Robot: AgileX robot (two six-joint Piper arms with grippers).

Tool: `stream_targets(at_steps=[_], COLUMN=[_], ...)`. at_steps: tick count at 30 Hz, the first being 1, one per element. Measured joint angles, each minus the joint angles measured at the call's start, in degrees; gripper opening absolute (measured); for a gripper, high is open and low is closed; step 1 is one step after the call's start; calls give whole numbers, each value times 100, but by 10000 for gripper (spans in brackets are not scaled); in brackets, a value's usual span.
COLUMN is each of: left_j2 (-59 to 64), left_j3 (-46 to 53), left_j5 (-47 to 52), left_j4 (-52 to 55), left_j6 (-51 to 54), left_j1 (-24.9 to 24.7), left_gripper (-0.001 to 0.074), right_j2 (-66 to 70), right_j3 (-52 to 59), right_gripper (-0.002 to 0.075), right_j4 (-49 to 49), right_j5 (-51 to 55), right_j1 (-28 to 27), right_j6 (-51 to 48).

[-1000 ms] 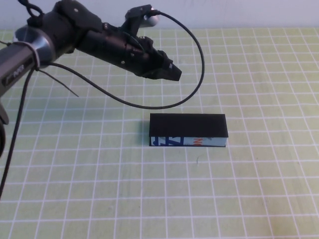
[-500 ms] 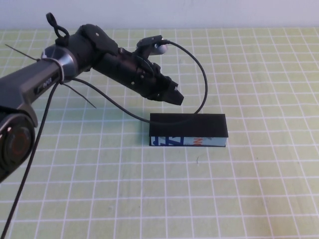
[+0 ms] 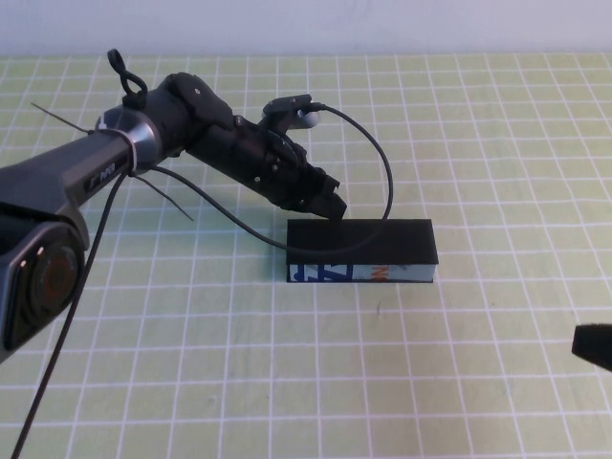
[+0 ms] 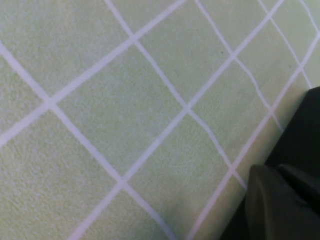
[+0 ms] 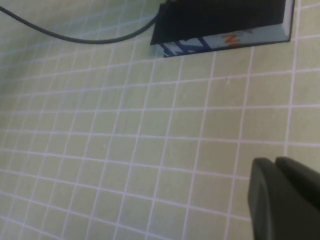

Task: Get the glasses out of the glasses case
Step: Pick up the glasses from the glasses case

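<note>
**Left pincer arrives at the case's far left corner**

While the glasses case [image 3: 361, 251] lies shut near the middle of the desk [image 3: 191, 363], its black flap lid down and the light blue printed strip facing the near edge, no glasses can be seen; presumably they sit inside, though nothing shows it. Over the last second the left pincer [image 3: 330, 206] has dropped from well above the desk's far side to just beside the case's far left corner, seemingly at or almost on the lid. That suggests the reach is over and the lid is the next concern; opening has not begun. Its fingers [image 4: 280, 205] appear pressed close together, holding nothing. A black cable [image 3: 378, 163] loops from the arm across over the lid and back up to the gripper. The right pincer [image 3: 595, 344] has just come into sight at the desk's right edge, toward the near corner, well apart from the case; its fingers [image 5: 282, 200] look closed and empty.
</note>
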Motion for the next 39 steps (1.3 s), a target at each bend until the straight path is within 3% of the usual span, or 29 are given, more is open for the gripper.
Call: stream_targets(at_steps=[7,14,19,23,30,39], left_j2=[0,0,0,0,0,0], left_j3=[0,0,0,0,0,0], left_j5=[115,192,214,245,259,303], left_j4=[34,82,119,131,131,141], left_j6=[0,0,-27,-49,-49,-138], left_j1=[0,24,79,107,153,153], left_gripper=[-4,-4,-4,-4,-4,-4], right_j2=[1646,2951,3595,4005,4632,5298], right_j3=[-1414,-2400,-2629,-2670,-2674,-2683], right_gripper=[-18,-18,-15,38,264,301], right_j4=[-600,-2216,-3361,-3541,-3669,-3856], right_j5=[346,-129,-921,-1453,-2188,-3208], right_j1=[280,2244,3154,3247,3247,3247], right_j6=[-331,-218,-1464,-2258,-3155,-3480])
